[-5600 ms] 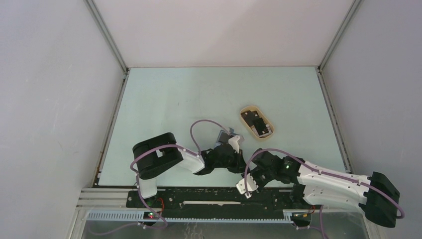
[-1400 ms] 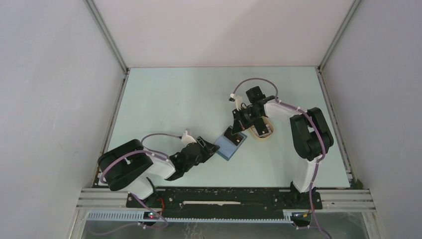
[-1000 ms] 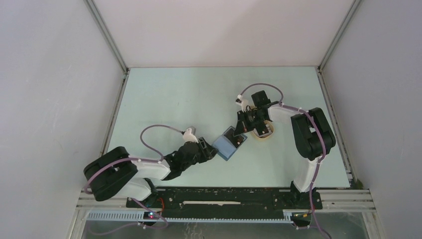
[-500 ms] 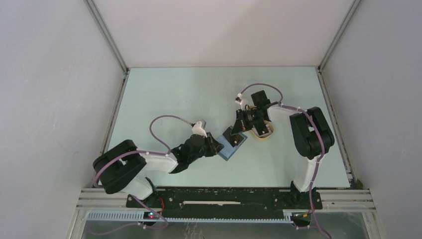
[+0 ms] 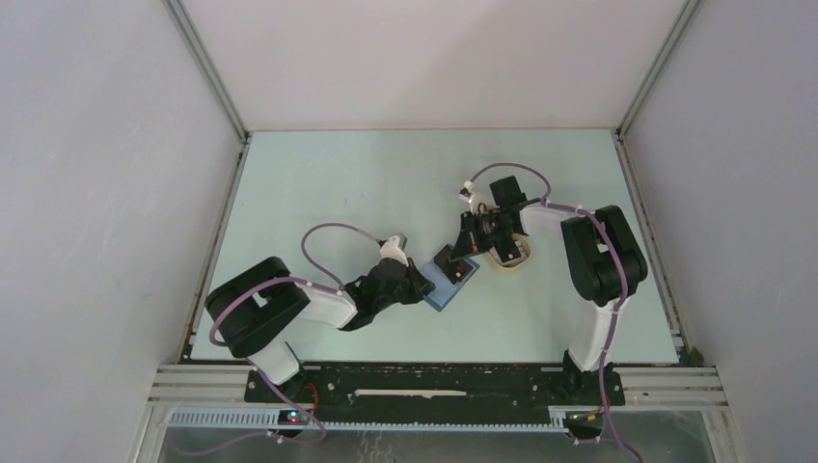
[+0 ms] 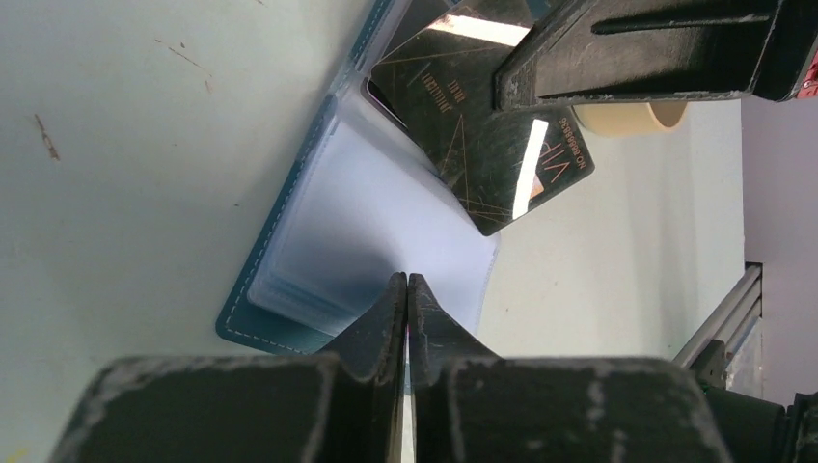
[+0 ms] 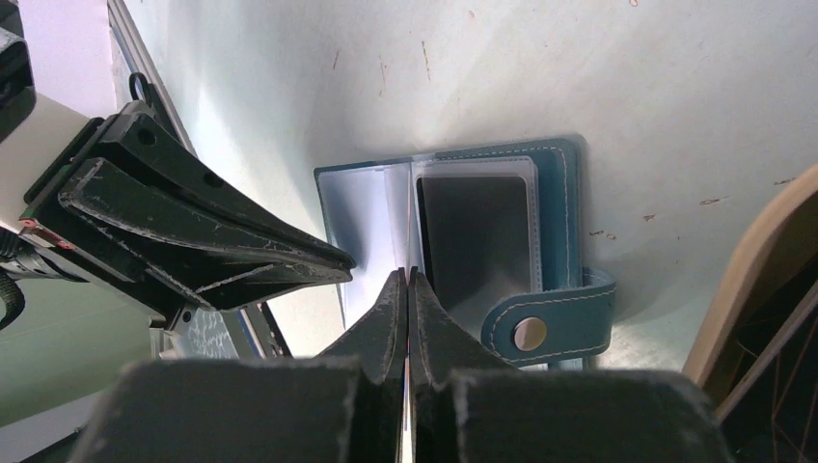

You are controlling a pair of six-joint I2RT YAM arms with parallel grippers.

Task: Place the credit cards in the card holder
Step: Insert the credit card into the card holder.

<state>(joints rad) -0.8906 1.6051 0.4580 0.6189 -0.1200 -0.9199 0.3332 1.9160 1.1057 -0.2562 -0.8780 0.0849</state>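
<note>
Left wrist view: right gripper [image 7: 406, 275] clamped on black card [image 6: 482, 154], corner at card holder [image 6: 318, 231] pocket, insertion incomplete; left gripper [image 6: 406, 280] apparently pinched its sleeve. Spare card [image 7: 777, 386] lay in tray [image 7: 748, 256].

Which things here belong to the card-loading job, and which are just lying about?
Job:
- card holder, lying open
- black card, pinched in the right gripper
- left gripper, pinching a clear sleeve
- another dark card in the tray

Lying about:
- beige tray, merely holding cards
</note>
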